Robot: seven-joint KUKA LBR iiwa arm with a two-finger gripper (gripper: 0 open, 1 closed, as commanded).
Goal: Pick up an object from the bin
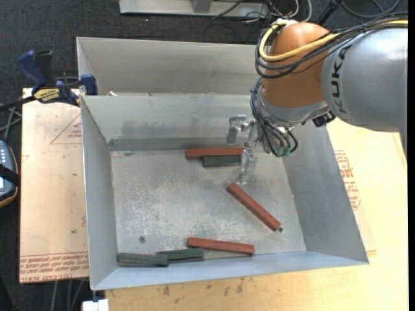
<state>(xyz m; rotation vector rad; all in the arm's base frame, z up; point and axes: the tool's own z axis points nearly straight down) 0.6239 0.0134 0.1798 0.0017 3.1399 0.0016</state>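
Carrier: grey metal bin [97, 193], sloped walls, flat speckled floor.
Back middle: back red-brown bar [211, 153], lying crosswise near the back wall; short dark green bar [220, 162] touching its front side.
Right of centre: diagonal red-brown bar [256, 207], lower end toward the right wall, apart from the others.
Front: front red-brown bar [220, 245], roughly along the front wall.
Front left: 2 dark green bars, left one [139, 260] and right one [185, 255], meeting end to end.
Count: 6 bars, 3 red-brown, 3 dark green.
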